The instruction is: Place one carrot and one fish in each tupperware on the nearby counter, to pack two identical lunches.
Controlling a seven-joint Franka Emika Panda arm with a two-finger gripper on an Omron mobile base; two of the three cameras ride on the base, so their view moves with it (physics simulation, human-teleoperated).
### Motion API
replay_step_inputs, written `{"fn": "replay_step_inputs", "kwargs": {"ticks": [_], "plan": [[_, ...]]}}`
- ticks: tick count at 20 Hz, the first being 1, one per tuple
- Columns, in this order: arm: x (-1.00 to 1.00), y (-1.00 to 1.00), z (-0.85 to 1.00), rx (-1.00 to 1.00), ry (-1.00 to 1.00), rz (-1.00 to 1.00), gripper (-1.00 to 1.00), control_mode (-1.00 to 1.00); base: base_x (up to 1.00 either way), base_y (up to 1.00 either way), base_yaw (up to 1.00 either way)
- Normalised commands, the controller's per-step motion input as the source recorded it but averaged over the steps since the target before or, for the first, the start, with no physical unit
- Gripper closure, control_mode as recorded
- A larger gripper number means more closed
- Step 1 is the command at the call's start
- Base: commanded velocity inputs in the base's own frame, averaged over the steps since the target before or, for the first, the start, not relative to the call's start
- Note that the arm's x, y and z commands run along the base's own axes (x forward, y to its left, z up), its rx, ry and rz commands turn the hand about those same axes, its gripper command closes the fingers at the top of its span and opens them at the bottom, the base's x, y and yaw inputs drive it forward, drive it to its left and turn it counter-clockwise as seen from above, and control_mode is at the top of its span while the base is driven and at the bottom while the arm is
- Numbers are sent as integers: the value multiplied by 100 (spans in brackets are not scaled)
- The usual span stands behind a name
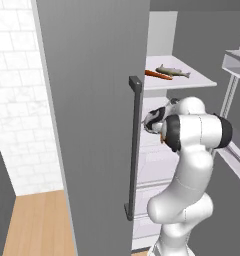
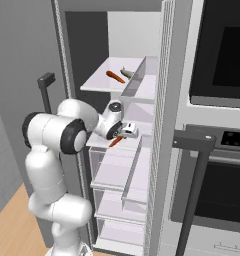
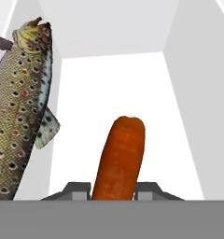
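The pincer (image 3: 114, 195) is reached into the open fridge, on the shelf below the top one, and its two dark fingertips (image 3: 76, 190) are seen pressed to either side of a carrot (image 3: 119, 158); by the hand view it is clamped partway along the carrot, the thick blunt end pointing away from it. In the right base view the same carrot (image 2: 116, 141) juts down and outward just beneath the pincer (image 2: 127, 131).

Just beside the pincer, on one flank in the hand view, a speckled fish (image 3: 21, 102) is laid lengthwise on the white shelf (image 3: 109, 88), apart from the carrot. Above the pincer, on the top shelf, a second carrot (image 1: 158, 75) and a second fish (image 1: 173, 71) are lying side by side.

The carrot is judged stiff, light and fairly smooth; being tapered, it may slide out toward its thin end, so a grip nearer the middle would be steadier. The fish is judged softer, slick and likely to sag; it is best taken across the thickest part of the body.

No brand, label or writing can be read on anything.
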Motion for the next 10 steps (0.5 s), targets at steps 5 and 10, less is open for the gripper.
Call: {"fn": "replay_step_inputs", "kwargs": {"ticks": [5,10], "plan": [[-100,21,60,-2,0,3,100,-100,0,0,0],[-97,0,99,0,0,4,100,-100,0,0,0]]}}
